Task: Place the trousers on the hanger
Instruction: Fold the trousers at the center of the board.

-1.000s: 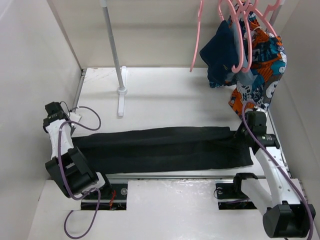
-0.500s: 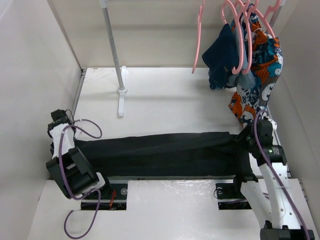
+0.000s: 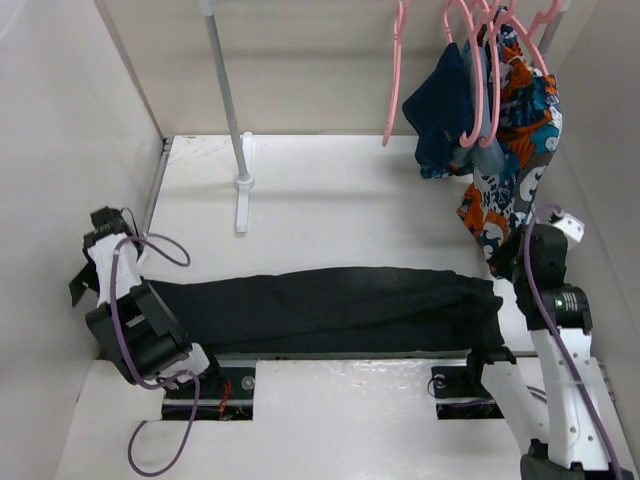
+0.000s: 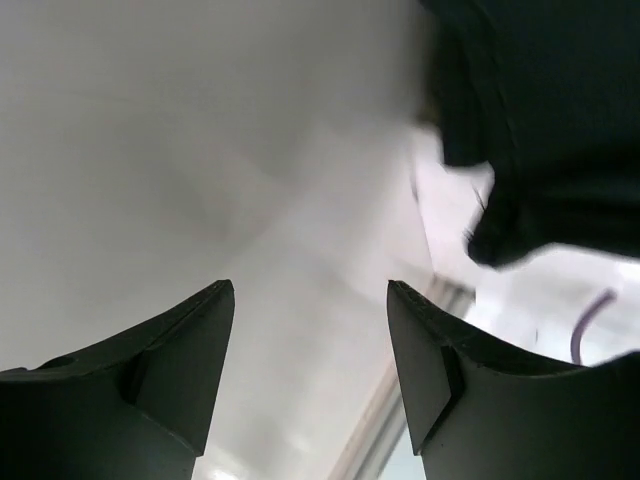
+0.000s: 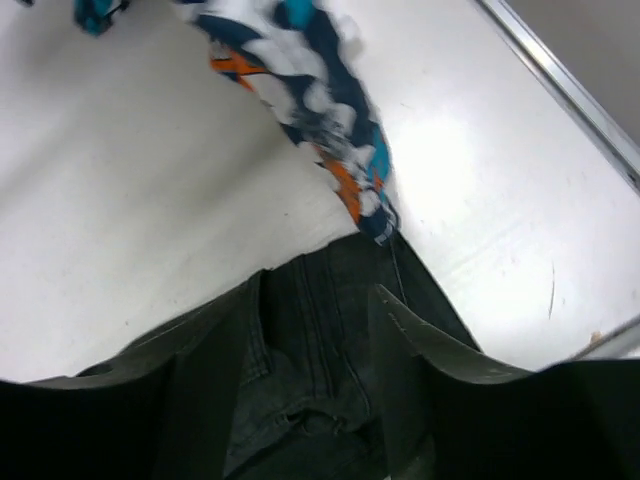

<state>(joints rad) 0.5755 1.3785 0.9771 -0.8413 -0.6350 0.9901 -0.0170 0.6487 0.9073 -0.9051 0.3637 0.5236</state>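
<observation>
The black trousers (image 3: 320, 310) lie lengthwise across the table near its front edge, slightly bunched. My left gripper (image 3: 82, 283) hovers just off their left end, open with nothing between its fingers (image 4: 308, 290); in the left wrist view the black cloth (image 4: 560, 120) shows only at the upper right. At the right end my right gripper (image 3: 510, 265) is open above the waistband; dark denim (image 5: 315, 340) lies below its spread jaws (image 5: 315, 295), untouched. An empty pink hanger (image 3: 395, 70) hangs from the rail at the back.
A rack post (image 3: 232, 110) rises from a white base at the back left. On other pink hangers at the back right hang a navy garment (image 3: 445, 110) and a patterned one (image 3: 515, 150), whose hem (image 5: 330, 130) dangles close over my right gripper. Walls close in both sides.
Both grippers have opened and let go of the trousers' ends. The cloth has slackened and settled on the table. The right arm has drawn back to the right, the left one slightly outward.
</observation>
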